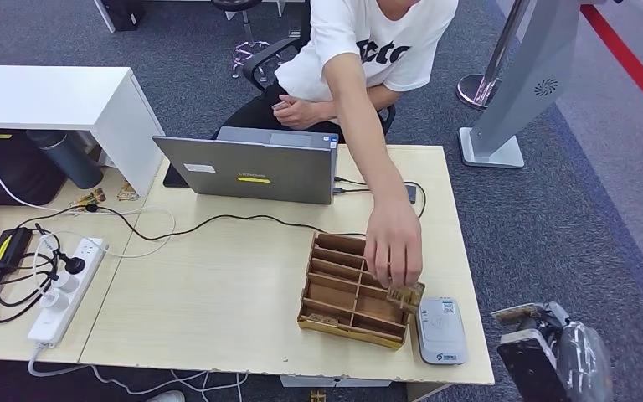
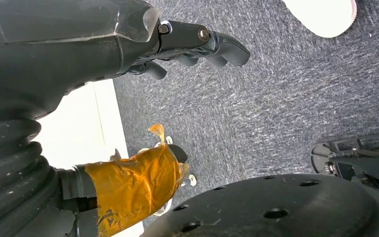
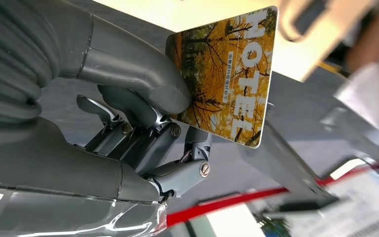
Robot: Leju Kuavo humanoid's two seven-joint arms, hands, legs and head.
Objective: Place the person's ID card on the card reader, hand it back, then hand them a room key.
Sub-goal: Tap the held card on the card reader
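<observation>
My right hand [image 3: 143, 113] pinches a room key card [image 3: 227, 74] between thumb and fingers; the card is printed with yellow autumn trees and the word HOTEL. In the head view that hand [image 1: 546, 347] hangs off the desk's near right corner with the card [image 1: 519, 314] seen edge-on. The grey-white card reader [image 1: 441, 330] lies at the desk's near right edge, nothing on it. Beside it stands a wooden slotted card box [image 1: 347, 293]. A person's hand [image 1: 393, 247] reaches over the box, holding a yellowish card [image 1: 406, 295] at its near right corner. My left hand [image 2: 143, 113] hangs over the carpet, holding nothing.
A grey laptop [image 1: 247, 167] stands open at the desk's far side, with a small dark box [image 1: 410, 194] and cables to its right. A white power strip [image 1: 67, 289] with plugs lies at the left. A grey stand base [image 1: 491, 149] sits on the carpet at the right.
</observation>
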